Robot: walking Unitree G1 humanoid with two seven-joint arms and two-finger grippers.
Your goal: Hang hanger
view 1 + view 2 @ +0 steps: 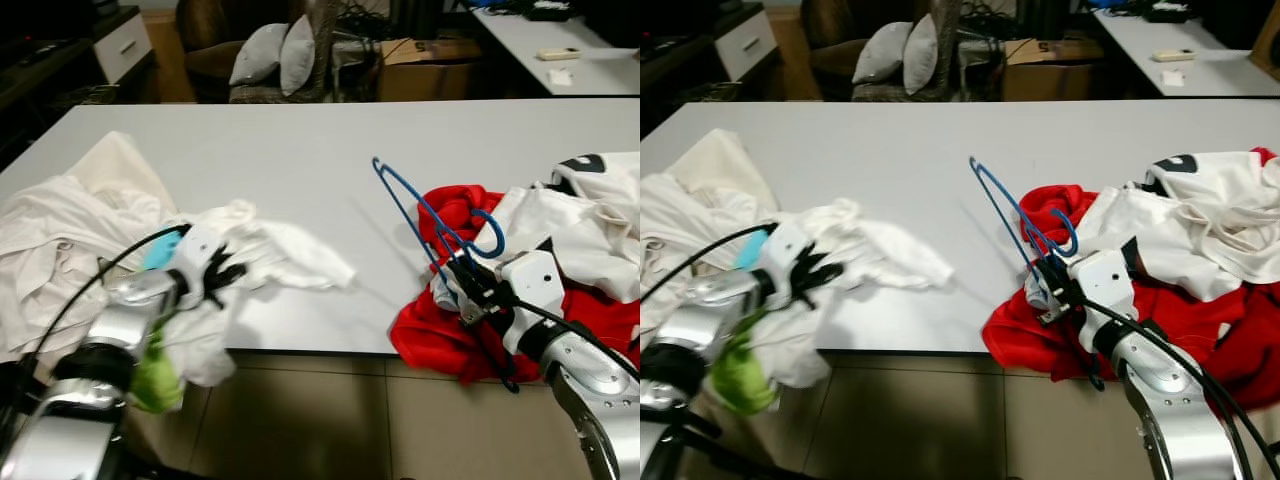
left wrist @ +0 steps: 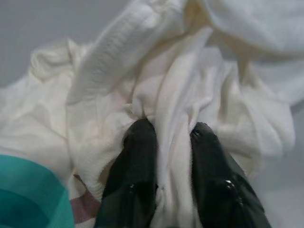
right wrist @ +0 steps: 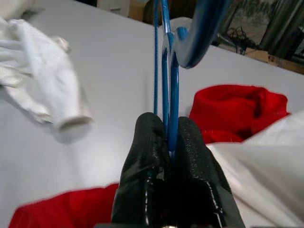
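Open, bare table (image 1: 300, 150) across the middle and far side, wide enough to pass between the two clothing heaps. Blocked on the left near edge by the white garment pile (image 1: 90, 230), on the right by the red cloth (image 1: 440, 330) and white shirts (image 1: 590, 220), with the blue hanger (image 1: 425, 215) slanting up over the gap's right margin.

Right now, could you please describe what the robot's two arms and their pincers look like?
Both arms are silver metal with rounded, cylindrical segments. A thin black cable loops along the left arm and another along the right arm. Each wrist carries a white, boxy housing. The left pincer and the right pincer each have two long black fingers, tapered, with a slightly textured, rubbery-looking surface.
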